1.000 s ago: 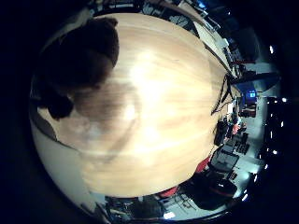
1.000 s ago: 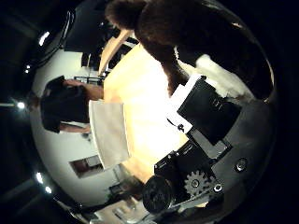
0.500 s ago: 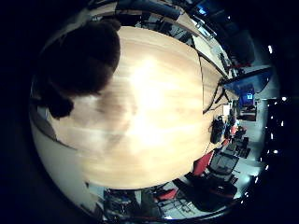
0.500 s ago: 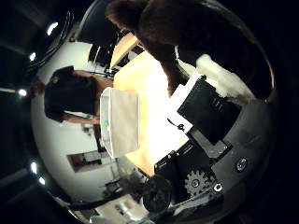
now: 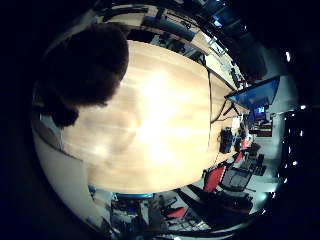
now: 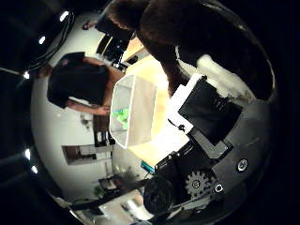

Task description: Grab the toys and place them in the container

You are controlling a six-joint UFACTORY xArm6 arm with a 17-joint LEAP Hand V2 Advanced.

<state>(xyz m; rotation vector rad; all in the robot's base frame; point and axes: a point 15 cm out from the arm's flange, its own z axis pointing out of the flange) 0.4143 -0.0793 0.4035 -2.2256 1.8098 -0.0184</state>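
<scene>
Closer now than a second ago, the white container (image 6: 133, 112) fills more of my thumb-side view, which says my palm has travelled toward it rather than the bin moving on the worktop (image 5: 160, 130). The brown plush toy (image 5: 85, 70) has stayed put against my palm through all three moments: it darkens the upper left of the little-finger-side frame and the upper right of the thumb-side frame.

My robot hand (image 6: 211, 140) shows as white and black parts at the right and lower right of the thumb-side frame, with the toy's fur running just behind one white finger (image 6: 218, 75). I judge it is held, since it travels with me, but the curl of my fingers round it is not clearly shown, so I cannot tell the grip for certain.

Inside the container something green (image 6: 122, 116) already lies, so I take it at least one toy has been delivered. The plush one is picked up and on its way; the bin sits centre left in the thumb-side frame, not yet under my palm. Carrying over it and letting go remain. I see no other toys on the bare wood.
</scene>
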